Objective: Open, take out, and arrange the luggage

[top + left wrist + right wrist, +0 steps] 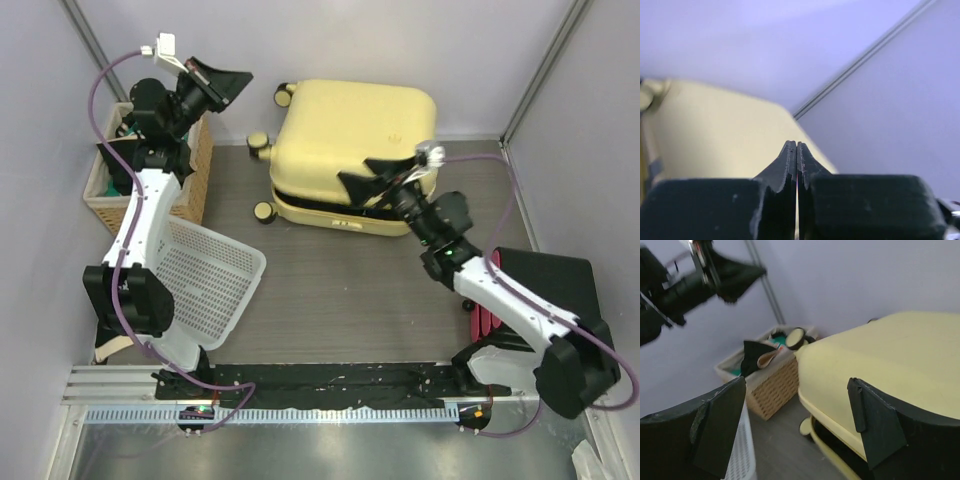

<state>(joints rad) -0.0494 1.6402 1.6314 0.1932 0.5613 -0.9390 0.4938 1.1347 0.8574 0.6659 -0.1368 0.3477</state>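
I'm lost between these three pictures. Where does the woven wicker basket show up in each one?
Top external: the woven wicker basket stands at the far left, partly hidden.
Left wrist: not in it.
Right wrist: the basket sits left of centre, in the background.
Shared landmark: the pale-yellow hard-shell suitcase shows in all three views.

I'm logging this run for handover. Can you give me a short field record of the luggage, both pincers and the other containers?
luggage: lying flat at the back, dark gap along near seam
left pincer: shut, empty, raised left of luggage
right pincer: open, empty, at luggage's near edge
wicker basket: far left, holding items
white basket: near left, nothing seen inside
black case: near right
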